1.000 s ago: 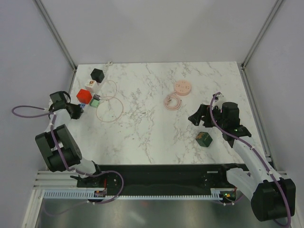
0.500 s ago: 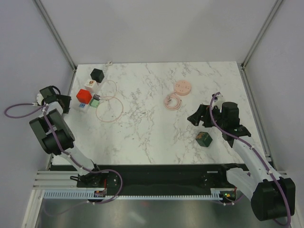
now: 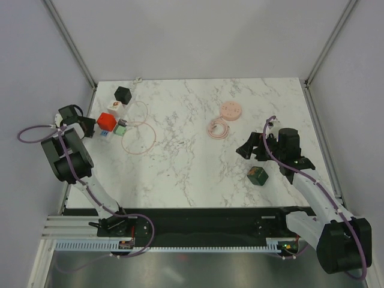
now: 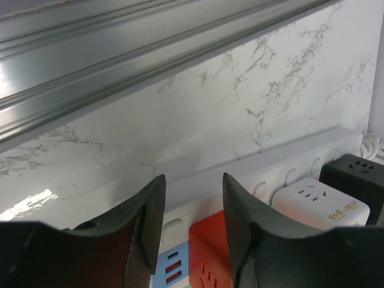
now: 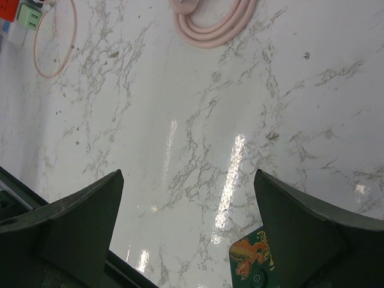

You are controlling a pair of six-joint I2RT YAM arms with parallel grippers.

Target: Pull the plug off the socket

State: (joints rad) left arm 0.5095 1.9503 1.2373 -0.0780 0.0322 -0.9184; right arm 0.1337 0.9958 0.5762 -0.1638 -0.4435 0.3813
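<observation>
- Left wrist view: the left gripper [image 4: 193,180] has its fingers a little apart, with nothing between them.
- Just beyond them, a red plug [image 4: 207,255] stands on the socket [image 4: 270,165], a long white strip at the table's left side.
- Farther along it sit a white cube [image 4: 321,207] and a black cube [image 4: 354,177].
- The right gripper [image 5: 189,180] is spread wide near a green cube [image 5: 255,267], well apart from the socket.

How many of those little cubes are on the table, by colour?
Black cube: 1
White cube: 1
Red cube: 1
Pale green cube: 1
Dark green cube: 1
Total: 5
</observation>
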